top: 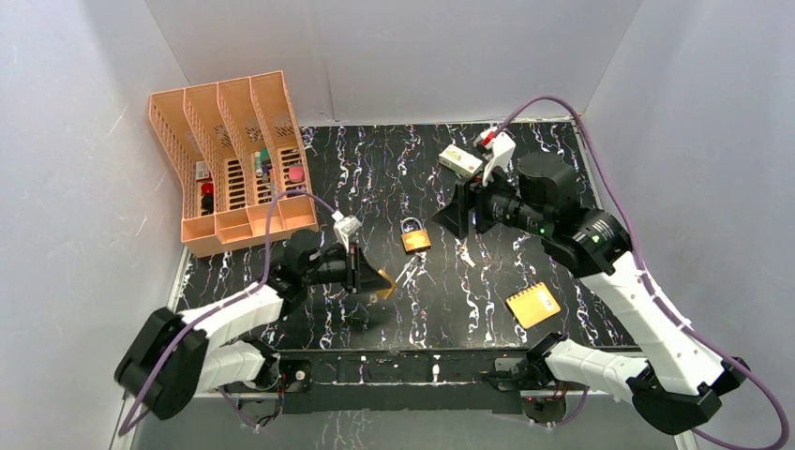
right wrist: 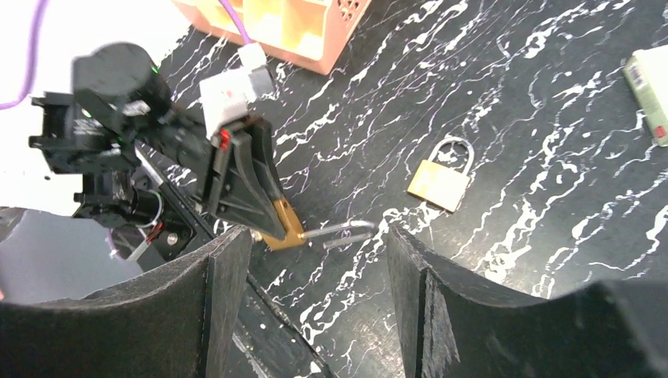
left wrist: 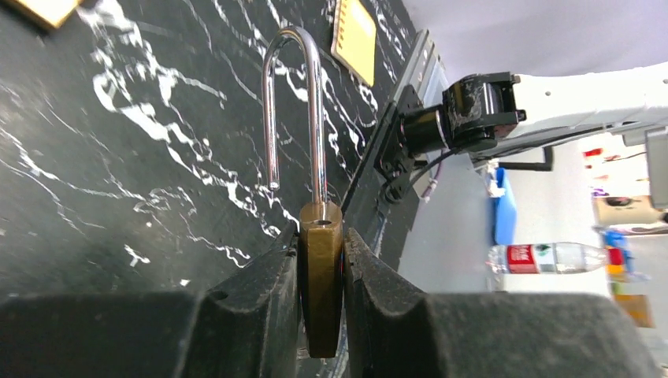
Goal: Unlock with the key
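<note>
Left wrist view: my left end effector [left wrist: 321,240] pinches a brass padlock [left wrist: 321,303], its shackle swung open. My right end effector [right wrist: 315,240] is spread wide, holding nothing. Where the key lies I cannot tell.

Left arm [top: 234,314]: yours lies low, forearm stretched rightward toward the middle.
Left gripper [top: 368,275]: your jaws are pinched tight on the body of a padlock [left wrist: 321,299].
Right arm [top: 647,300]: yours rises from its base, elbow bent, wrist turned leftward.
Right gripper [top: 459,214]: your fingers [right wrist: 224,268] stand wide apart, nothing held between them.
</note>
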`<state>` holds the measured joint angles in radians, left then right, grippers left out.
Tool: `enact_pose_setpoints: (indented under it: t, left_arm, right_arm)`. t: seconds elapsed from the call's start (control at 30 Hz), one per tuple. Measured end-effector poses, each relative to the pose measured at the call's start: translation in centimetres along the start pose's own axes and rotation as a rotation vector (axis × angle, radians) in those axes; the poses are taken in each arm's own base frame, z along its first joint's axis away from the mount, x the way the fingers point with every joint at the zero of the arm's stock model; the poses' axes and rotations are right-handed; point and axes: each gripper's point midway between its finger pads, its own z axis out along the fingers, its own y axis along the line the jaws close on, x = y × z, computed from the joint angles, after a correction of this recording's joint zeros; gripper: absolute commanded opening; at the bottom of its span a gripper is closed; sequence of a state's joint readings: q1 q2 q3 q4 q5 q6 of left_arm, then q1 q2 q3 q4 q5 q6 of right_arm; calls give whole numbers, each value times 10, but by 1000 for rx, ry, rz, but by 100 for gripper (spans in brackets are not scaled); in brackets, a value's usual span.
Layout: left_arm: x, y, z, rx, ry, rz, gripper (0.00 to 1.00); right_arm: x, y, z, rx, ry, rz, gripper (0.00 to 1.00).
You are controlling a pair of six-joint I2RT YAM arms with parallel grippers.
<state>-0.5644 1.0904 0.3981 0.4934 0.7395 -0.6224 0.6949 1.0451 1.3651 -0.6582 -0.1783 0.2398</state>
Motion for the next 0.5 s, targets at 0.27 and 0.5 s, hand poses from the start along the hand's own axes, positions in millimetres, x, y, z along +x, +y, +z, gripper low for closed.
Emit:
enact_pose_setpoints:
  t: [0.27,0.5]
  left_arm:
    - [48,13,43,25,150,-232,0]
    - [57,27,65,6,186,-319,0]
  right_arm:
    - [3,-8,-5,42,-20,-4,72]
    - [15,-13,4,53,24,9,73]
